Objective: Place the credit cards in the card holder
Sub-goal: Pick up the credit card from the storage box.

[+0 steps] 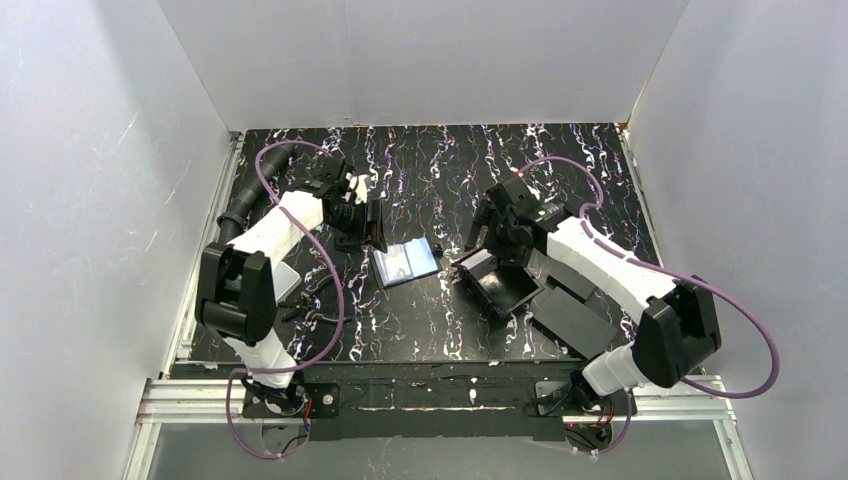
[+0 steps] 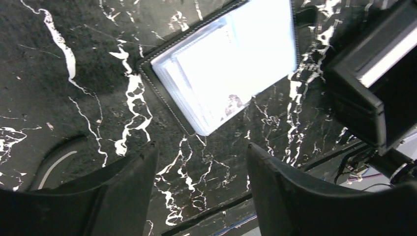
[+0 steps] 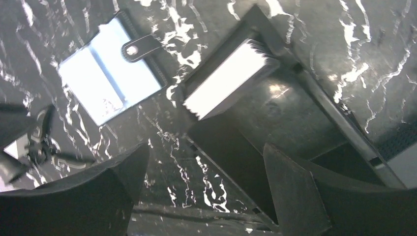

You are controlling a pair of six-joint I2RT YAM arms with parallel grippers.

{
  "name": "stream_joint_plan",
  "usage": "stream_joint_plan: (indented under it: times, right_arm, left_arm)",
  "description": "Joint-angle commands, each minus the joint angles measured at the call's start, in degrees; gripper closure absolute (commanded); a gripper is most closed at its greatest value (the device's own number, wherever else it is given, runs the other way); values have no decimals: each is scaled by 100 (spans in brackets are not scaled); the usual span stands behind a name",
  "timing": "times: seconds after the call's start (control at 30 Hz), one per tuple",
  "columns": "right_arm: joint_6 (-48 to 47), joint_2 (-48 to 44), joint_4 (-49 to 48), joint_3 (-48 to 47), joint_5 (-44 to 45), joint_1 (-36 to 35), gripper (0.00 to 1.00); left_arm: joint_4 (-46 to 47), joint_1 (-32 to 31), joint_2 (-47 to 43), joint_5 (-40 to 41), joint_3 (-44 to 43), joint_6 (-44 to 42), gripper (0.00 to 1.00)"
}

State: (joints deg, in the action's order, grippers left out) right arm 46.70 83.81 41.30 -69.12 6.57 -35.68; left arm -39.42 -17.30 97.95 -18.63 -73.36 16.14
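Lying open and flat on the black marbled table, the card holder sits roughly mid-table, between the two arms, with its pale blue-grey inside facing up. Its snap strap sticks out from one edge. A small dark print shows through the sleeve near one corner in the left wrist view; it is too blurred to read.

The left gripper has its jaws apart with nothing between them. It hangs over bare table just beside the holder, not touching it.

The right gripper is spread wide and empty. It hovers above the near wall of the black rimmed tray.

The tray sits just right of the holder, close to it but apart. Inside it, a pale stack that looks like the credit cards leans against the tray wall nearest the holder, seen edge-on. How many cards it holds cannot be told.

Two flat black slabs lie on the table beside the tray, on the near right and partly under the right arm.
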Motion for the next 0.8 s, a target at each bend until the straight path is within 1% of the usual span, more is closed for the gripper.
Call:
stream_joint_plan:
  times: [0.0,0.1,0.23,0.4,0.77]
  right_arm:
    - [1126,-588,-801,617,698,90,3]
    - [1147,-671,-1363,943,597,168,2]
    - [1213,-423,-1722,1052,276,285,2]
    - [1403,-223,-2049,1153,240,282,2]
    - [1957,33,-1929,1390,474,70,2]
  left_arm:
    - [273,-71,-662,-423,297,-107,32]
    - [417,-77,-740,-574,398,-81,27]
    - [506,-129,-792,-665,460,-45,25]
    - [582,-184,-899,-659,541,-32,23]
    - [635,-207,-928,-684,571,-16,21]
